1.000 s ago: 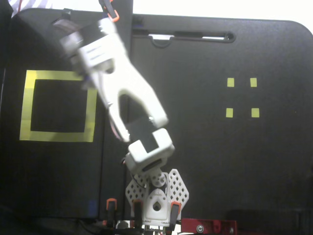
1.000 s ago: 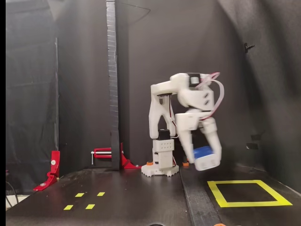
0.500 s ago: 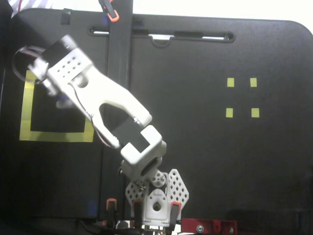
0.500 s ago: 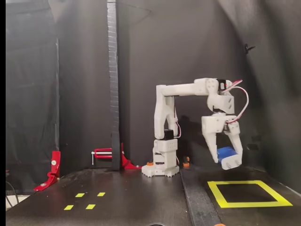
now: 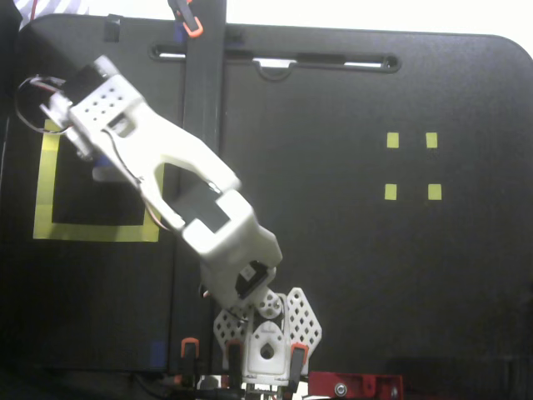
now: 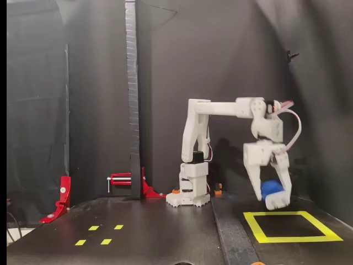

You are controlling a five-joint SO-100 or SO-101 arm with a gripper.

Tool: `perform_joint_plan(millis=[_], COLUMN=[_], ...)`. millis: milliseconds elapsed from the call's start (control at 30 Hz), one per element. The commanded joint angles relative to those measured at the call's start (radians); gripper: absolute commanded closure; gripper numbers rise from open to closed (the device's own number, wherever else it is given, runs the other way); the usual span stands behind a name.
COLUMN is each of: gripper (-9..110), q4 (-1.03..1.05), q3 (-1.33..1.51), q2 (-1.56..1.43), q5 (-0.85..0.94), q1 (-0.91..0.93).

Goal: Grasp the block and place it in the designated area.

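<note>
In the fixed view from the side, the white arm reaches out from its base to the right and bends down at the wrist, so that the gripper points toward the table. Between its two white fingers sits the dark-blue block; the fingers are closed narrowly around it and hold it. The block is above the table and does not touch it; it hangs over the middle of the designated area, the large square of wide yellow tape with a black inside. In the fixed view from above, the arm goes from its base at the bottom centre diagonally to the upper left, and its wrist part covers the upper portion of the designated area; there the gripper and the block are hidden under the arm, so I cannot tell their state from that view. Only a small blue spot shows beside the white housing. The four small yellow tape squares lie well apart on the right side of the black table in the view from above, and at the front left in the side view. A black vertical post stands behind the table, with a red clamp at its foot.
</note>
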State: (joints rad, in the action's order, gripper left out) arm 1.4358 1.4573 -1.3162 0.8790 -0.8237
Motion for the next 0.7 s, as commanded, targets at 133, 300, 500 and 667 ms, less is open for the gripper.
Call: perform_joint_plan(millis=[133,300,500,667], gripper=[82,82,82,82], q4=[-0.046,-0.067,-0.087,-0.089], q3=[-0.066,-0.069,-0.069,-0.069], q2=[0.072,0.129,0.202,0.218], q5=[-0.051,-0.061,-0.061,-0.061], q1=[-0.043,-0.052,-0.054,-0.055])
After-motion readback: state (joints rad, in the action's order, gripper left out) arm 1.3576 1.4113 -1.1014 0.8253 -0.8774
